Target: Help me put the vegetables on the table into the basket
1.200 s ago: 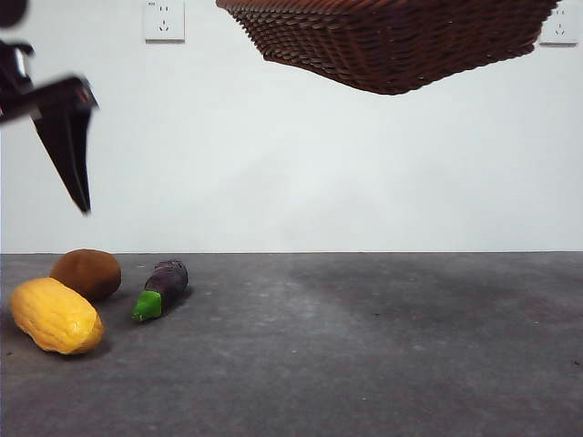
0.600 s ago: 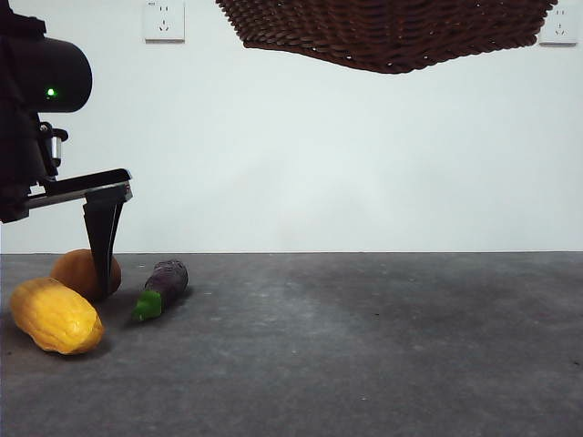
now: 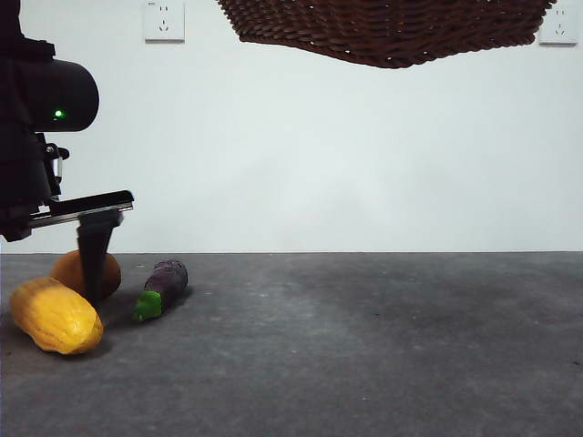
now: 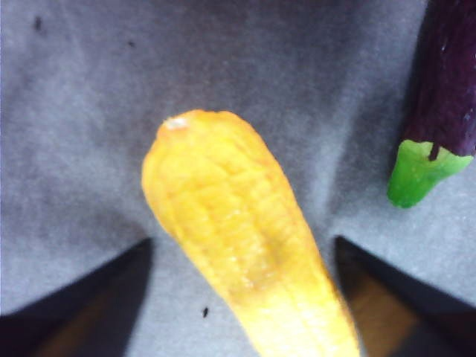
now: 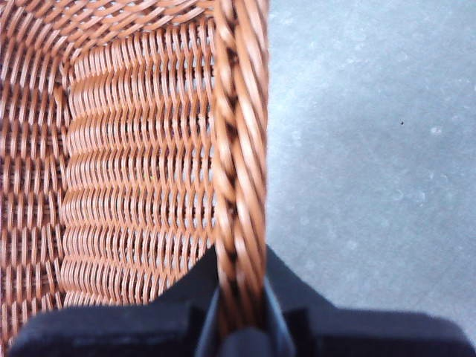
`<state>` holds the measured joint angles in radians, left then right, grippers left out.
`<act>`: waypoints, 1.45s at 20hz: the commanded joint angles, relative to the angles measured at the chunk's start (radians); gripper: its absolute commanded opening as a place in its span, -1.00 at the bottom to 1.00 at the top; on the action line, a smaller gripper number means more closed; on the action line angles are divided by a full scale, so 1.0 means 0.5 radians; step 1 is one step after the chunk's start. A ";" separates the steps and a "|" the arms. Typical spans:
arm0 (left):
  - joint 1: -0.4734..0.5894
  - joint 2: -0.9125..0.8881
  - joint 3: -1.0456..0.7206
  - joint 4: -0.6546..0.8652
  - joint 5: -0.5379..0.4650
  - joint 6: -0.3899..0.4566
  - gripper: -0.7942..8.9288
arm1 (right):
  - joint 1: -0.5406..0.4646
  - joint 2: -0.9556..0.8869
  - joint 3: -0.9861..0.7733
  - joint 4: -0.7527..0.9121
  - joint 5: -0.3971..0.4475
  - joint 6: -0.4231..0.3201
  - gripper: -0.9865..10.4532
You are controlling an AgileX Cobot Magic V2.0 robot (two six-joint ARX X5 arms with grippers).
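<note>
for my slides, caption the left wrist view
Open left gripper straddling the corn on the table, eggplant alongside.

Yellow ridged corn (image 4: 238, 245), reddish-brown woven basket (image 5: 134, 171).

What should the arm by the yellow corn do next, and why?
Probably shut the left gripper on the corn. Its open jaws already stand on either side of the corn on the table, while the right gripper holds the basket up by its rim.

left gripper (image 4: 238, 297) low with jaws spread wide — right gripper (image 5: 242, 327) raised (jaws clamped together).
</note>
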<state>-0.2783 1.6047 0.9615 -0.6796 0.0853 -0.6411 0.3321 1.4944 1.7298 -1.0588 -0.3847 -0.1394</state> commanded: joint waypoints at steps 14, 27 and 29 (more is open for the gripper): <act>-0.008 -0.456 -0.005 0.103 0.037 0.723 -0.85 | 0.003 -0.010 0.000 -0.074 -0.032 0.011 -0.85; -0.095 -2.041 -0.005 -0.272 0.581 1.096 -0.85 | 0.206 0.218 -0.179 -0.015 0.085 0.190 -0.85; -0.140 -2.080 -0.005 -0.335 0.620 1.163 -0.85 | 0.293 0.259 -0.320 0.136 0.081 0.241 -0.85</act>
<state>-0.3454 0.5648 0.9615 -0.8524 0.3908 -0.0910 0.4774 1.6211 1.5753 -0.9939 -0.3363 -0.0475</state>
